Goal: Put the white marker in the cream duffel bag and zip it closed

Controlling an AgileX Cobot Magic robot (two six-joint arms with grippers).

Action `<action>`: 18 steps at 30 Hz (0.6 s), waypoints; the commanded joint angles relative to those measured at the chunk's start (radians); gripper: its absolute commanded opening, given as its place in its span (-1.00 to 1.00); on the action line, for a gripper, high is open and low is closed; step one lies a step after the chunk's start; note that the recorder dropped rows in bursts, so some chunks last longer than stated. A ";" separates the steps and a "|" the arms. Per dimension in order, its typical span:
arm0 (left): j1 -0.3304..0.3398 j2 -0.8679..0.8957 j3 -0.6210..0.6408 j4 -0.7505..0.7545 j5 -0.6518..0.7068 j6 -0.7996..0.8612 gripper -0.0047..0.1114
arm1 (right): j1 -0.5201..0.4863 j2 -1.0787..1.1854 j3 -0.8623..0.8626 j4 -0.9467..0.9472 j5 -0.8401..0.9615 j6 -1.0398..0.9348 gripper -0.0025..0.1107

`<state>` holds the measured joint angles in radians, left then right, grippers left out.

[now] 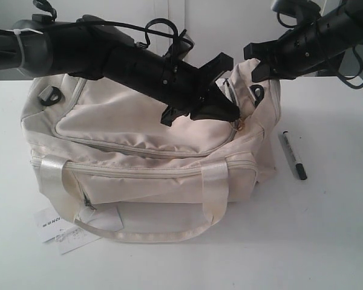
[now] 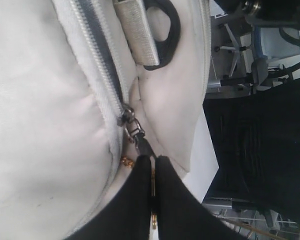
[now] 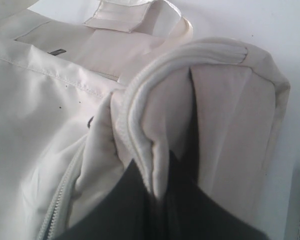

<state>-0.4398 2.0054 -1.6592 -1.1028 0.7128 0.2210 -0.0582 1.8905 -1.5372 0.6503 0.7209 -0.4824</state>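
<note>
On the white table (image 1: 327,241), the cream duffel bag's (image 1: 139,127) three-o'clock end is being clamped by the right gripper (image 3: 159,186) as bracing; its zipper pull (image 2: 134,131) is being pinched by the left gripper (image 2: 153,162).

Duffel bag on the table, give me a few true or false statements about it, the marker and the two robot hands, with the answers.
1. The marker lies on the table beside the bag. True.
2. The left hand hangs open over the bag. False: it is shut on the zipper pull.
3. The right hand pinches the bag's end edge. True.
4. The paper tag lies on top of the bag. False: it lies on the table at the bag's front corner.
</note>
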 commanded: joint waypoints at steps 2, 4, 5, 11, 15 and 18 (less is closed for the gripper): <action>-0.021 -0.027 -0.005 0.012 0.066 -0.017 -0.92 | 0.000 -0.013 0.002 0.006 -0.021 -0.010 -0.96; -0.024 -0.027 -0.005 0.012 0.065 -0.017 -0.92 | 0.000 -0.013 0.002 0.006 -0.021 -0.010 -0.96; -0.024 -0.027 -0.005 0.012 0.065 -0.017 -0.92 | 0.000 -0.013 0.002 0.006 -0.021 -0.010 -0.96; -0.026 -0.041 -0.005 0.018 0.068 -0.017 -0.92 | 0.000 -0.013 0.002 0.006 -0.019 -0.010 -0.96; -0.026 -0.058 -0.005 0.053 0.065 -0.017 -0.92 | 0.000 -0.013 0.002 0.006 -0.019 -0.010 -0.96; -0.026 -0.062 -0.005 0.059 0.065 -0.019 -0.92 | 0.000 -0.013 0.002 0.006 -0.019 -0.010 -0.96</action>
<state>-0.4548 1.9652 -1.6592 -1.0354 0.7185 0.2103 -0.0582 1.8905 -1.5372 0.6503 0.7246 -0.4824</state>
